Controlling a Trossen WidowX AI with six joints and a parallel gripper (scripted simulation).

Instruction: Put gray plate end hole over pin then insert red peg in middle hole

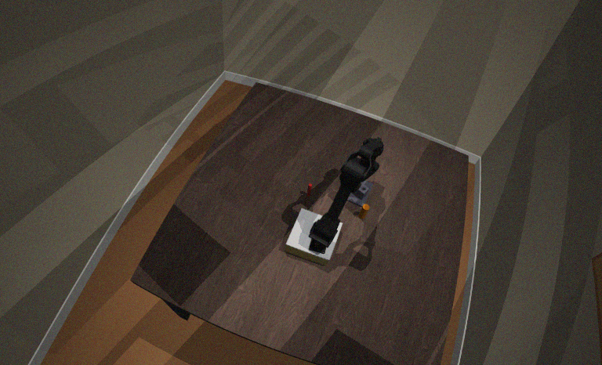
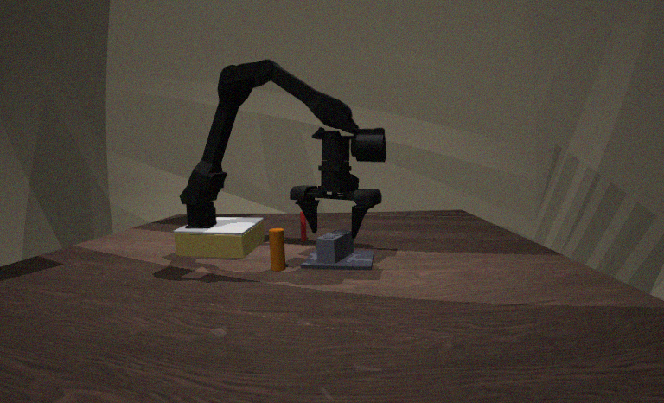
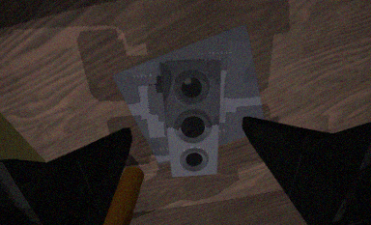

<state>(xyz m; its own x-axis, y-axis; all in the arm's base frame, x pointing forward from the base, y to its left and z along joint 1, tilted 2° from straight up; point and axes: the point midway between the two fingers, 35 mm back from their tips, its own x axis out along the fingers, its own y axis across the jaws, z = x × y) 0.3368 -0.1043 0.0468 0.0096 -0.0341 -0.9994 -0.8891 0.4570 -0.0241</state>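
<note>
The gray plate (image 3: 193,124) with three holes lies lengthwise on the flat gray base (image 3: 190,82), and its near end reaches past the base's edge. It also shows in the side view (image 2: 334,247) on the base (image 2: 340,262). I cannot tell whether the pin sits in its far hole. My gripper (image 2: 334,227) is open and empty just above the plate, one finger on each side, clear of it (image 3: 187,127). The red peg (image 2: 303,227) stands upright on the table behind the gripper, also seen from above (image 1: 309,189).
An orange cylinder (image 2: 277,248) stands upright just left of the base, and shows in the wrist view (image 3: 123,196) near my left finger. The arm's white and yellow mount block (image 2: 219,237) sits further left. The table's edges are far off.
</note>
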